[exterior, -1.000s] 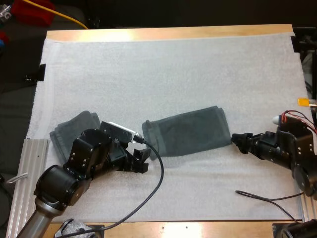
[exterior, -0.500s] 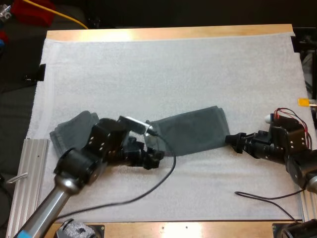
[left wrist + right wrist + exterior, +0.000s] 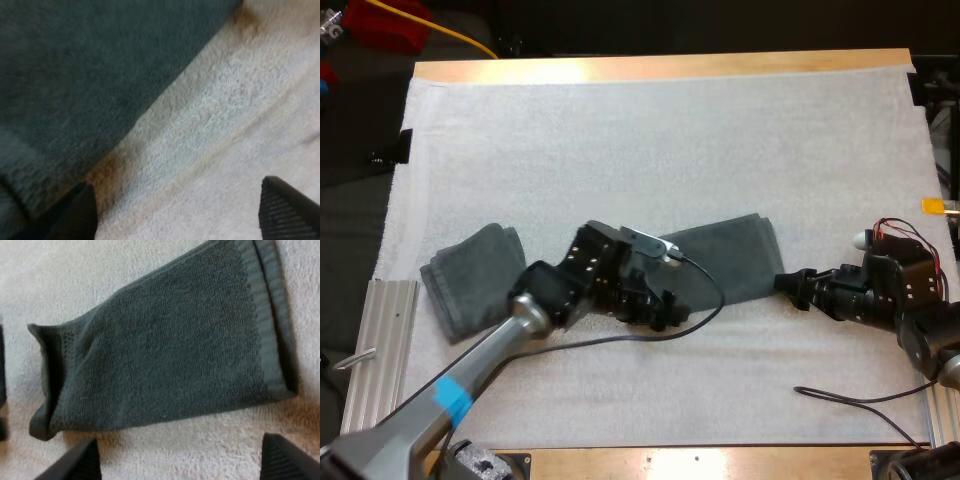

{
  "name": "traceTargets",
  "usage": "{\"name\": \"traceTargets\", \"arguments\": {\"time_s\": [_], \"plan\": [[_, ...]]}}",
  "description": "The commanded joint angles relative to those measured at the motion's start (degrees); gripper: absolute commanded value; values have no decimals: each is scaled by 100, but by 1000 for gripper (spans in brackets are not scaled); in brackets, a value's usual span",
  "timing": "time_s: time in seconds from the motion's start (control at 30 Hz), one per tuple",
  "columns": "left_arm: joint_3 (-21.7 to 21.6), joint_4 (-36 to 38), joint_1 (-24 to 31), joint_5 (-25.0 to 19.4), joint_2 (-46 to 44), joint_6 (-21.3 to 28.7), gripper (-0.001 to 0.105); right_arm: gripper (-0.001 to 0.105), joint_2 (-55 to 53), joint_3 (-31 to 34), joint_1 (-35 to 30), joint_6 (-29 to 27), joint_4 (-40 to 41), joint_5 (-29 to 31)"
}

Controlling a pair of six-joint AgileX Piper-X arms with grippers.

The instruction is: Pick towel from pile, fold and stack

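You will find the long folded towel (image 3: 725, 260), dark grey-green, lying flat on the white mat (image 3: 650, 140) directly ahead of your right gripper (image 3: 786, 283). Its tips sit just beside the towel's short end and do not touch it. The right wrist view shows that gripper's fingers (image 3: 75, 462) spread wide, with bare mat between them and the towel's long edge just ahead of them, so it is holding nothing. Your left gripper (image 3: 665, 315) stands at the same towel's near long edge, toward the end away from the right gripper. Its fingers (image 3: 72, 215) are also well apart: one is at the towel's border and the other is over bare mat. I cannot tell whether the nearer finger touches the cloth. A second folded towel (image 3: 470, 275), shorter and thicker, lies apart from the first, behind the left gripper and beside its arm. The mat covers a wooden table (image 3: 660, 68).
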Motion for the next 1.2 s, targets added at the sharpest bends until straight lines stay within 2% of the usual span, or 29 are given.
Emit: {"name": "traceTargets", "arguments": {"time_s": [0.0, 0.2, 0.27, 0.33, 0.6, 0.7, 0.9, 1.17], "plan": [[1, -81, -17, 25, 152, -31, 66, 64, 0, -34, -33, -69, 51, -63], [1, -105, -17, 25, 793, -2, 66, 64, 0, -34, -33, -69, 57, -63], [1, -122, -17, -116, 847, 11, 66, 64, 0, -34, -33, -69, 57, -63], [1, -76, -17, -483, 846, 106, 66, 64, 0, -34, -33, -69, 57, -63], [1, 329, -17, -1323, 846, 344, 66, 64, 0, -34, -33, -69, 57, -63], [1, 441, -17, -1371, 846, 444, 66, 64, 0, -34, -33, -69, 57, -63], [1, 807, -17, -1878, 846, 578, 66, 64, 0, -34, -33, -69, 57, -63], [1, 1031, -17, -1942, 818, 602, 66, 64, 0, -34, -33, -69, 57, -63]]}}
